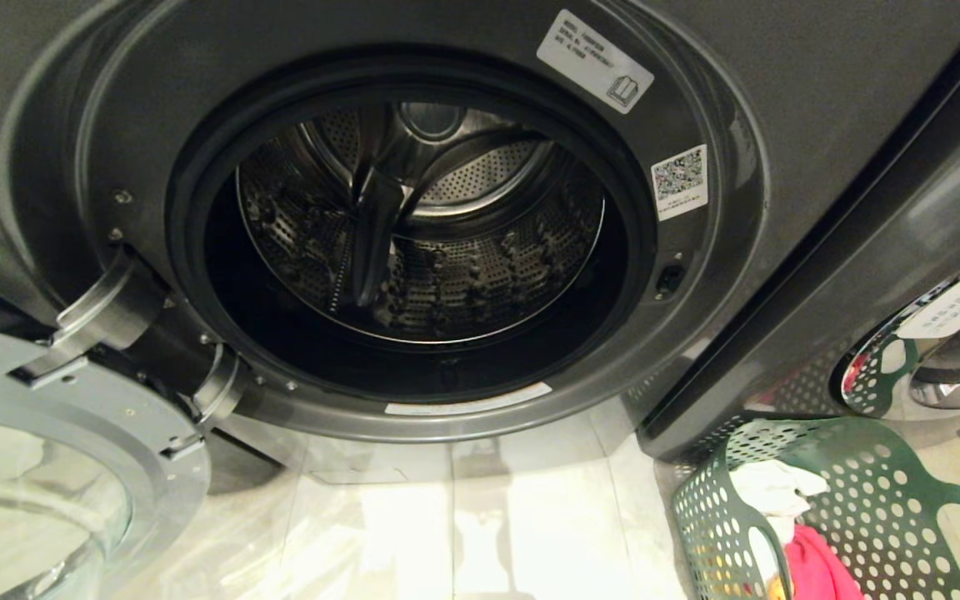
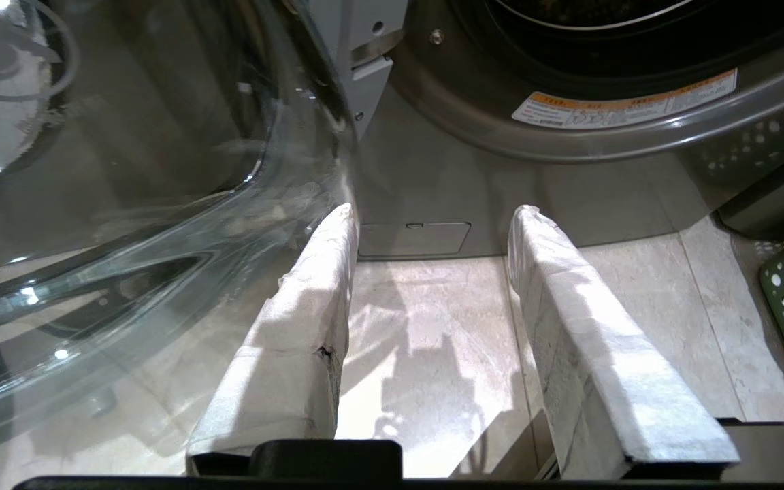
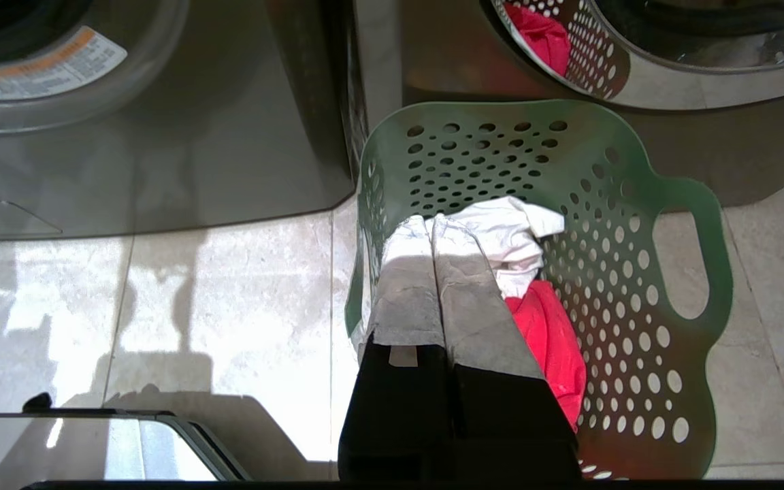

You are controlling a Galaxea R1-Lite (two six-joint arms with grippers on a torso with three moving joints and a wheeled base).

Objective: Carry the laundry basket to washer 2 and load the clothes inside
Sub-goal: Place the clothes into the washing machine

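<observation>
A dark grey washer (image 1: 697, 275) fills the head view, its drum (image 1: 447, 283) empty and its glass door (image 1: 55, 467) swung open at the left. Its number label is cut off, so I cannot tell whether it is washer 2. The green laundry basket (image 1: 863, 467) stands on the floor at the lower right, holding the clothes: a white garment (image 3: 514, 231) on top of a red one (image 3: 555, 333). My right gripper (image 3: 426, 221) hangs shut and empty above the basket (image 3: 637, 177). My left gripper (image 2: 436, 214) is open over the floor, beside the glass door (image 2: 126, 170).
A second dark grey washer (image 1: 863, 250) stands right of the open one, its chrome-rimmed door (image 3: 671, 61) closed and mirroring the basket. Pale floor tiles (image 1: 463, 517) lie between the open door and the basket.
</observation>
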